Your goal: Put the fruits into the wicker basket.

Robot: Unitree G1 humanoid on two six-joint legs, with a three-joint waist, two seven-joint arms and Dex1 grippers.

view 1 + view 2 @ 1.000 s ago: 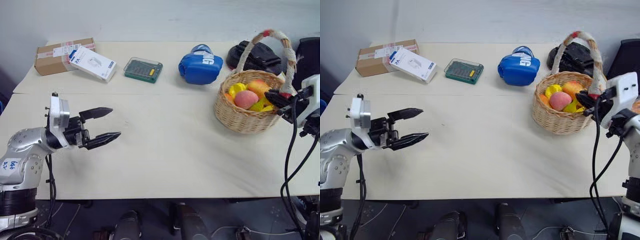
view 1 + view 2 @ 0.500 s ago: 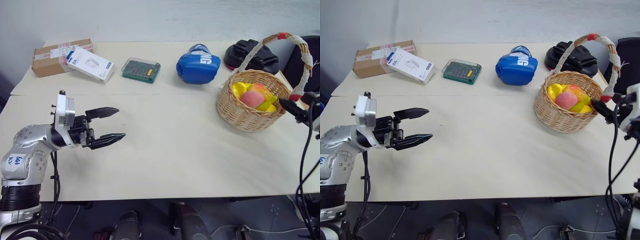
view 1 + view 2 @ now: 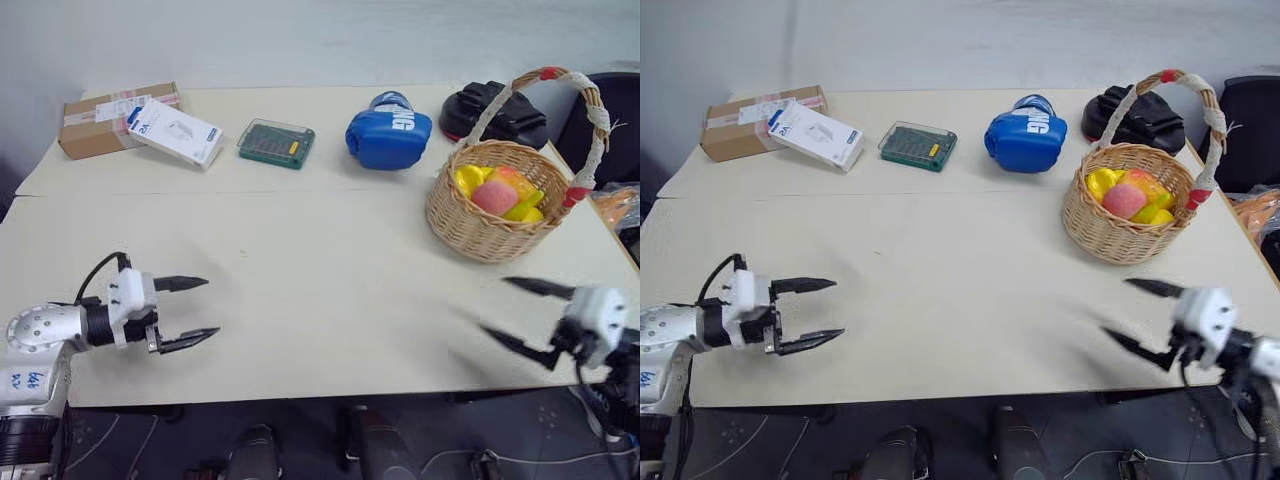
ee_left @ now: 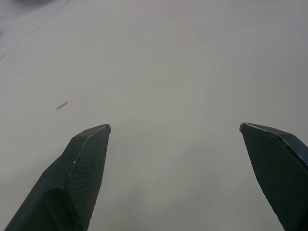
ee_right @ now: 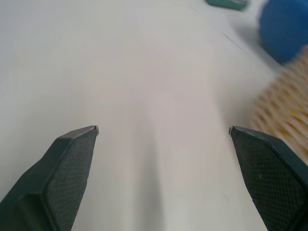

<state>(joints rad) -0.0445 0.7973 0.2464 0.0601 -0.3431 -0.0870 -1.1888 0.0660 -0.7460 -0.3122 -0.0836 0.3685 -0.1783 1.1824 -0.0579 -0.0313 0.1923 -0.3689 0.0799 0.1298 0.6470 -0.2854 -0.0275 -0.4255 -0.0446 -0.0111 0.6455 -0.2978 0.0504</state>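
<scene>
left eye view shows the desk (image 3: 330, 270) with the basket (image 3: 487, 215) toward its far right part, upright, its arched handle (image 3: 590, 110) wrapped in pale cloth with red bands. the fruits sit inside the basket: a pink-red peach (image 3: 492, 197) in the middle, a yellow-orange mango (image 3: 527, 205) touching it on the side nearer the handle's right foot, and more yellow fruit to the left of the peach and to its front right.

a blue glove (image 3: 388, 131) lies just left of the basket, a little further back, apart from its rim. a black object (image 3: 497, 113) lies behind the basket. a green case (image 3: 276, 143) lies well left of the basket beyond the glove, and further left still a white box (image 3: 174, 131) leans over a brown carton (image 3: 100, 117).

the left gripper (image 3: 197, 310) hangs over the desk's left part, well apart from the basket on its left, pointing across the desk toward it; its jaws are released and spread wide with nothing between them. the right gripper (image 3: 510, 311) hangs over the desk in front of the basket, apart from it, pointing leftward; its jaws are also released, wide and empty. right wrist view shows bare desk between the fingers (image 5: 62, 168), with the basket's woven wall and the glove off to one side.
</scene>
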